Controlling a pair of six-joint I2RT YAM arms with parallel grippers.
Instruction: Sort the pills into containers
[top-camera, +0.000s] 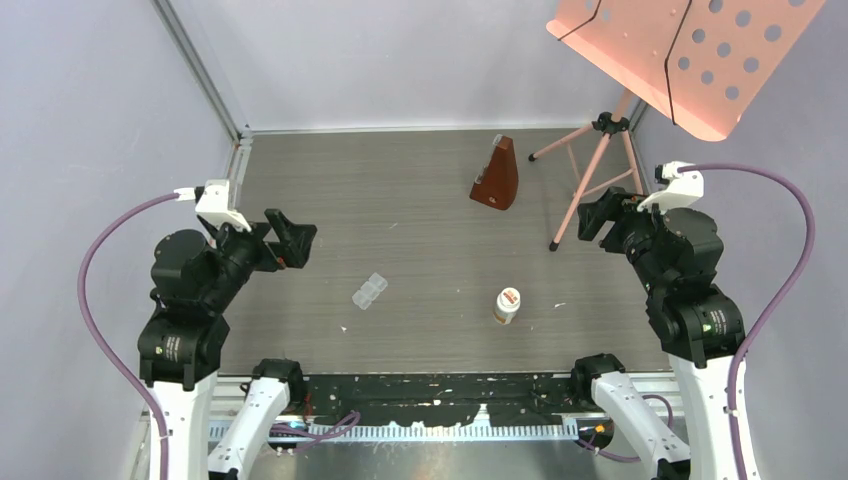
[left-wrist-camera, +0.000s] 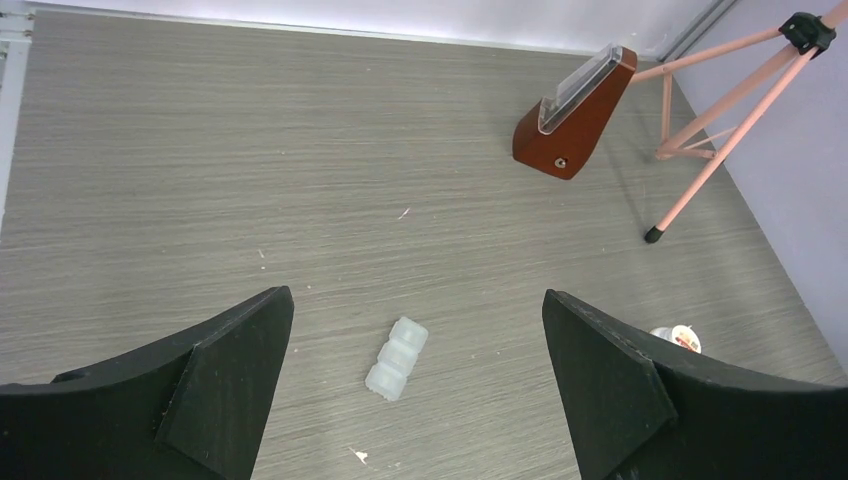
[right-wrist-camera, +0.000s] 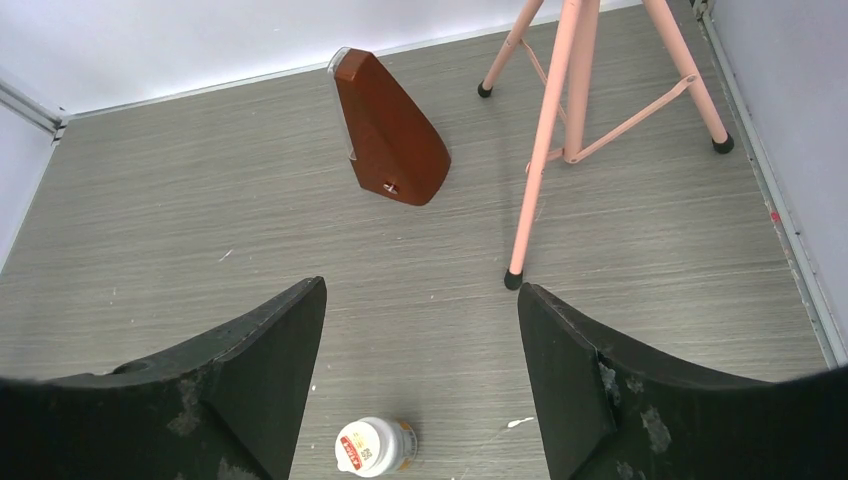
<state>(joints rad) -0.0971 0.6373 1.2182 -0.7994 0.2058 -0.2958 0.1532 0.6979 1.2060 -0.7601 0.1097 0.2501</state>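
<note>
Containers (left-wrist-camera: 397, 358) contents unclear, pill bottle (left-wrist-camera: 682, 338) half hidden behind left gripper (left-wrist-camera: 416, 300)

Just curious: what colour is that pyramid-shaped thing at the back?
Reddish-brown, the metronome; right wrist view shows it best.

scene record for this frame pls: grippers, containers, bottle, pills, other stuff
left gripper: open, empty, raised over the table
right gripper: open, empty, raised
containers: one clear strip box, flat on the table, left of the bottle and apart from it; lid state cannot be told
pill bottle: upright, nothing touching it
pills: none visible loose
other: metronome far centre; pink music stand far right
</note>
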